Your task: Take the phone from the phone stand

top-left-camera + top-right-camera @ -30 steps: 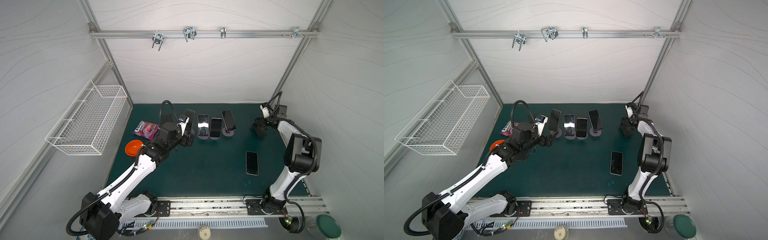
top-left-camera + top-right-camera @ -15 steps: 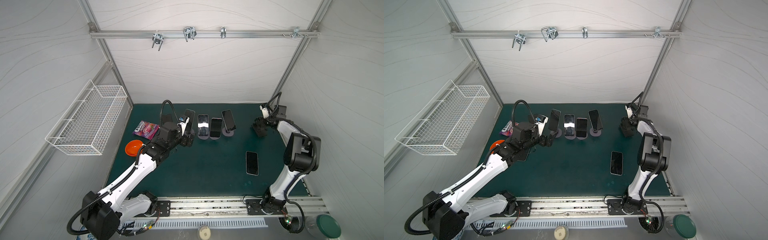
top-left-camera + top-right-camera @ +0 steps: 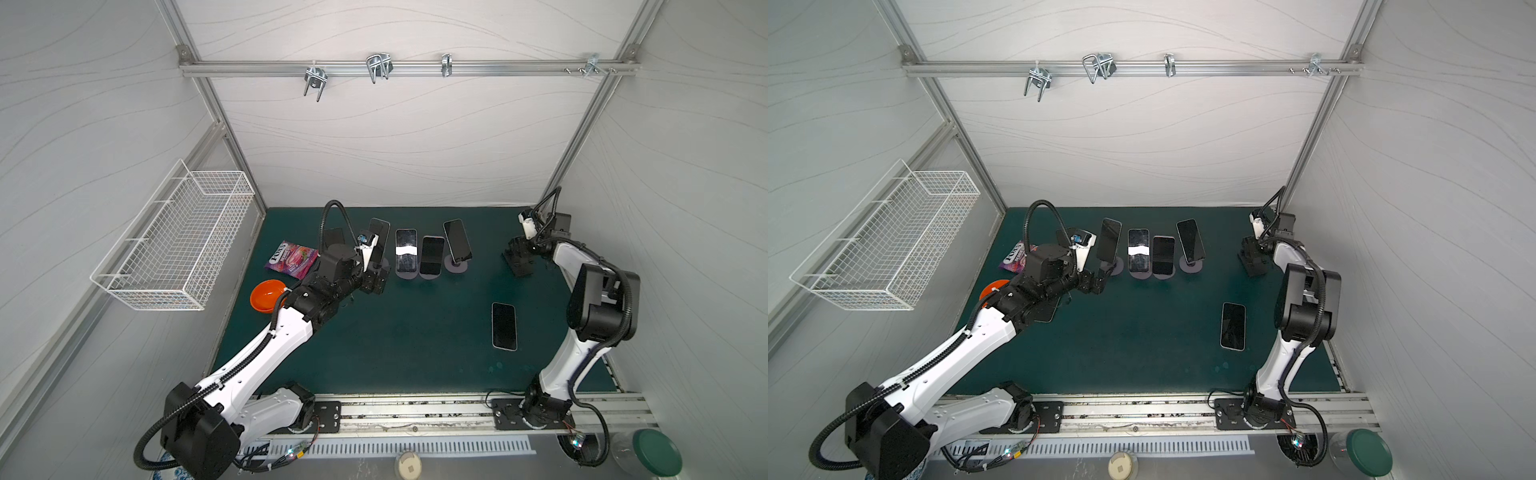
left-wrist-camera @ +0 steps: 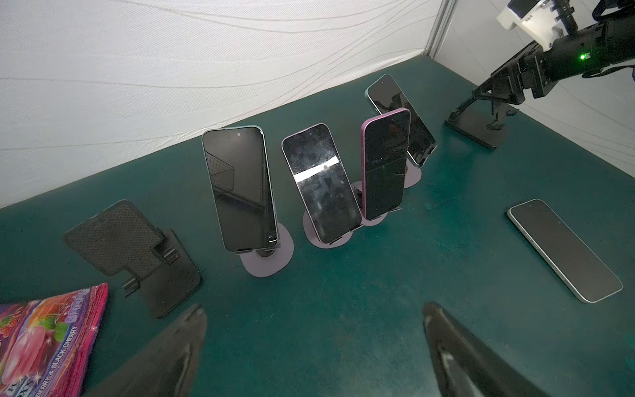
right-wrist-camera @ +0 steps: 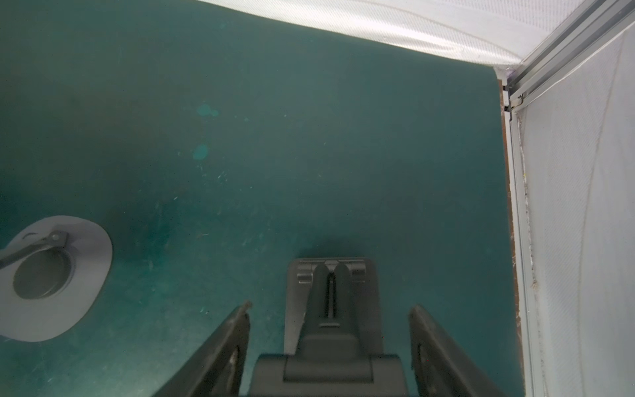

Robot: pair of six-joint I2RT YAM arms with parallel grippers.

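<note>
Four phones (image 3: 406,249) on stands (image 3: 456,266) are lined along the mat's (image 3: 395,340) back edge in both top views, the wide-open left gripper (image 3: 377,281) before the leftmost phone (image 3: 379,239). Left wrist view: an empty stand (image 4: 134,254) is seen beside it. Right wrist view: a corner stand (image 5: 364,309) is straddled by the right gripper (image 5: 330,306), grip unclear.

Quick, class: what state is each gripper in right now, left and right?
Left gripper: open, holding nothing.
Right gripper: open, straddling the black stand with a gap on each side, not gripping it.
</note>
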